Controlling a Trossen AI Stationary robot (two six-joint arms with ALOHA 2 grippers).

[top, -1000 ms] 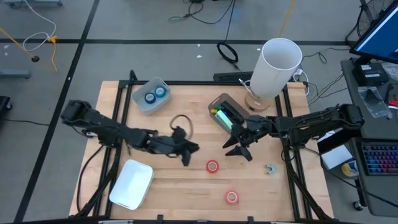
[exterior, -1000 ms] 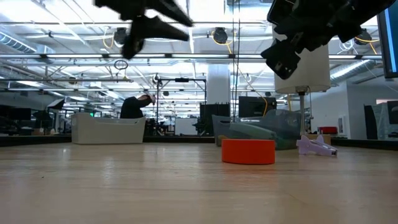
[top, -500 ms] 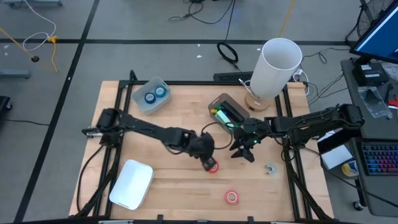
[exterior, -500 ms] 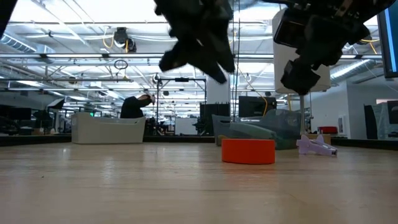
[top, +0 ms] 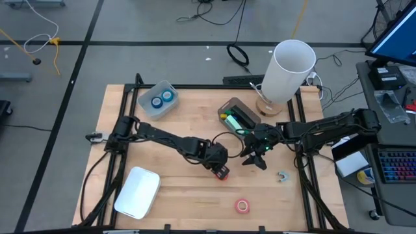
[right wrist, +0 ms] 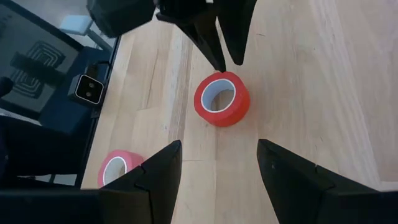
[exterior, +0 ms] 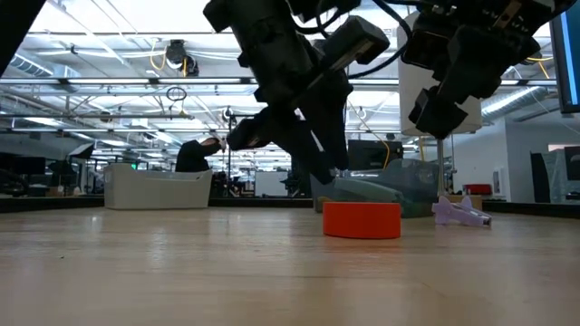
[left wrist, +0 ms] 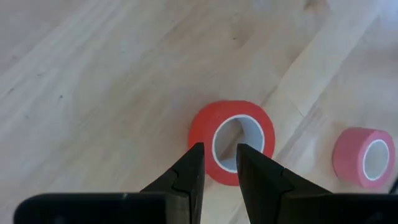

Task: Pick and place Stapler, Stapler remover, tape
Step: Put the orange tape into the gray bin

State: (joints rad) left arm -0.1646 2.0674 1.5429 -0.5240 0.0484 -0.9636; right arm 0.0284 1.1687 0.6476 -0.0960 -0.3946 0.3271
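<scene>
Tape roll (left wrist: 232,142), red, is lying flat near the table's middle, looking light and rigid. I am holding my left gripper (left wrist: 218,163) narrowly parted, hovering above it. My right gripper (right wrist: 217,163) is hovering spread just right.

Red tape roll (top: 223,173) partly hidden overhead

I see a light wooden table (top: 182,123), a white rectangular plastic lid (top: 137,192) near its front left corner, a lamp with a white cylindrical shade (top: 288,70) at back right, a black cable coil (top: 238,55) on the grey floor behind.
</scene>
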